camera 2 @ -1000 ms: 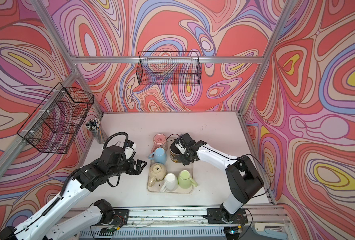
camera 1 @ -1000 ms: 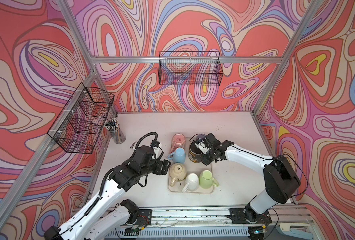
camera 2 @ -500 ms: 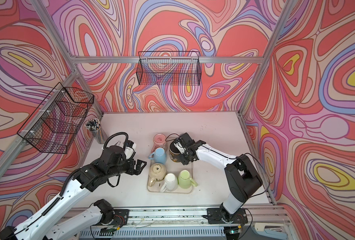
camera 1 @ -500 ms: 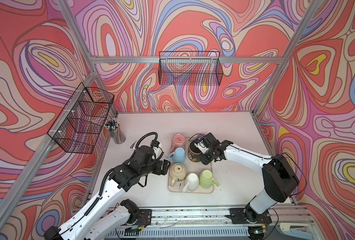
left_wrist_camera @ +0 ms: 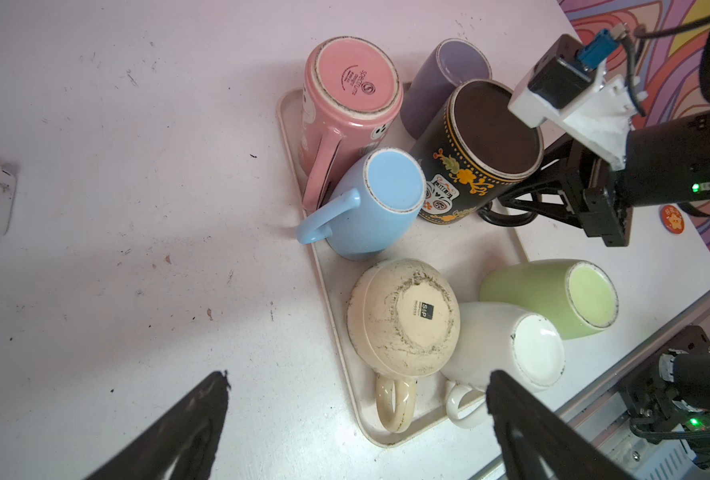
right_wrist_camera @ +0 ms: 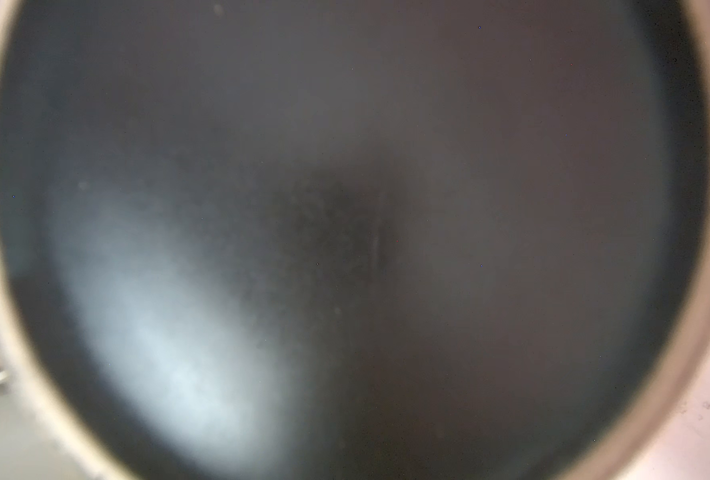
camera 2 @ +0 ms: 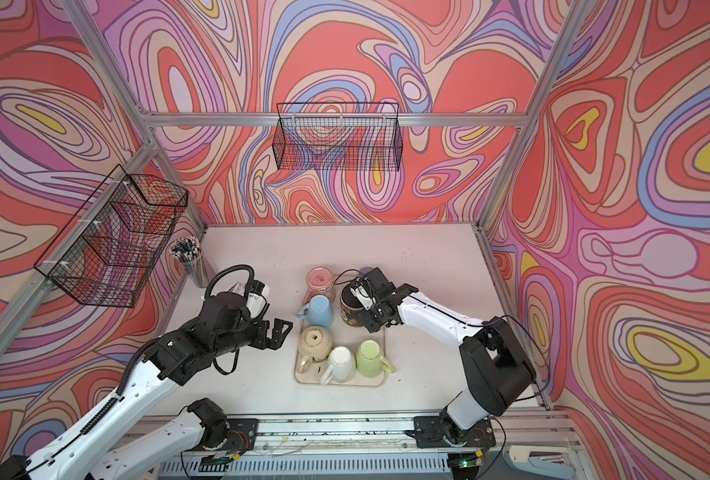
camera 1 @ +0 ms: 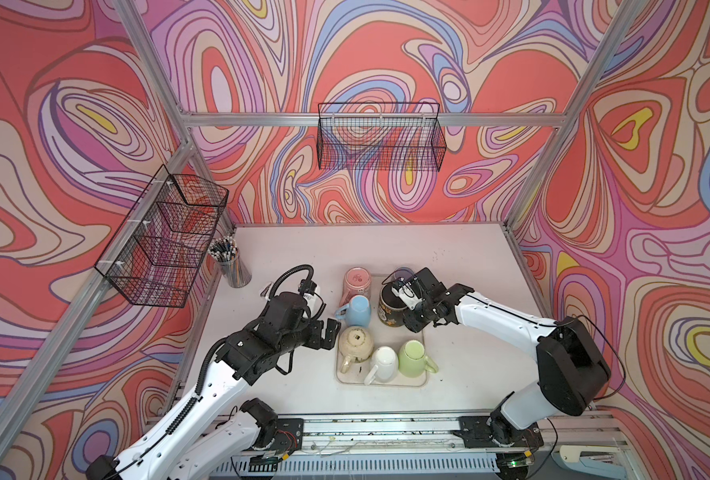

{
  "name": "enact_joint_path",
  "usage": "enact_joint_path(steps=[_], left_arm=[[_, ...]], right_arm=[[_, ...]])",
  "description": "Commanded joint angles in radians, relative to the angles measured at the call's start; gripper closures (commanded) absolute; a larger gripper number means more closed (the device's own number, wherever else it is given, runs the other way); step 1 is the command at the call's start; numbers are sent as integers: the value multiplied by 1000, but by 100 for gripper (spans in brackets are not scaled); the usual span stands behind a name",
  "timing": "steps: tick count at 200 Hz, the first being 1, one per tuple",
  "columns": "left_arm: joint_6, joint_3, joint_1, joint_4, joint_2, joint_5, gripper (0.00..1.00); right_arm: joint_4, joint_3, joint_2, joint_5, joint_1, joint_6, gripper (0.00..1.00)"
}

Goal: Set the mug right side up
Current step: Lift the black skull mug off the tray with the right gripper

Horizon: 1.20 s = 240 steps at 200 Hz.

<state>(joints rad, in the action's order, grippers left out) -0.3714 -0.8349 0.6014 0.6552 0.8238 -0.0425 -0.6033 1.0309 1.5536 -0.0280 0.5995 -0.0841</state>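
In both top views the black mug [camera 1: 390, 309] [camera 2: 350, 308] stands just right of frame centre, on the upper right part of the tray [camera 1: 386, 384]. It is mouth down with its dark brown base facing up. The right gripper [camera 1: 412, 321] [camera 2: 372, 322] sits against the mug's right side. In the left wrist view its thin black fingers [left_wrist_camera: 523, 205] converge on the mug's [left_wrist_camera: 469, 166] handle and appear clenched on it, though shadow hides the contact itself. The mug's wall carries orange flowers, a skull motif and a dotted gold band below the base. A blurred dark disc, probably that base, fills the right wrist view. The left gripper [camera 1: 330, 332] [camera 2: 280, 330] [left_wrist_camera: 357, 376] hovers left of the tray with its jaws spread wide, grasping nothing.
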Motion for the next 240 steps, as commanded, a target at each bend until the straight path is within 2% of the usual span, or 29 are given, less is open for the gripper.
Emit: enact_joint_path(steps=[1, 97, 151, 195, 240], left_arm=[[-12, -10, 4, 4, -21, 29, 0], [-32, 2, 3, 9, -18, 82, 0], [-38, 37, 3, -85, -29, -19, 1], [-82, 87, 3, -260, -28, -145, 3], [-153, 193, 3, -607, -8, -282, 4]], right_arm=[[109, 2, -73, -28, 11, 26, 100], [143, 1, -237, -75, 13, 93, 100], [121, 50, -314, -97, 13, 158, 100], [170, 57, -408, -135, 13, 190, 100], [177, 115, -429, -190, 12, 206, 100]])
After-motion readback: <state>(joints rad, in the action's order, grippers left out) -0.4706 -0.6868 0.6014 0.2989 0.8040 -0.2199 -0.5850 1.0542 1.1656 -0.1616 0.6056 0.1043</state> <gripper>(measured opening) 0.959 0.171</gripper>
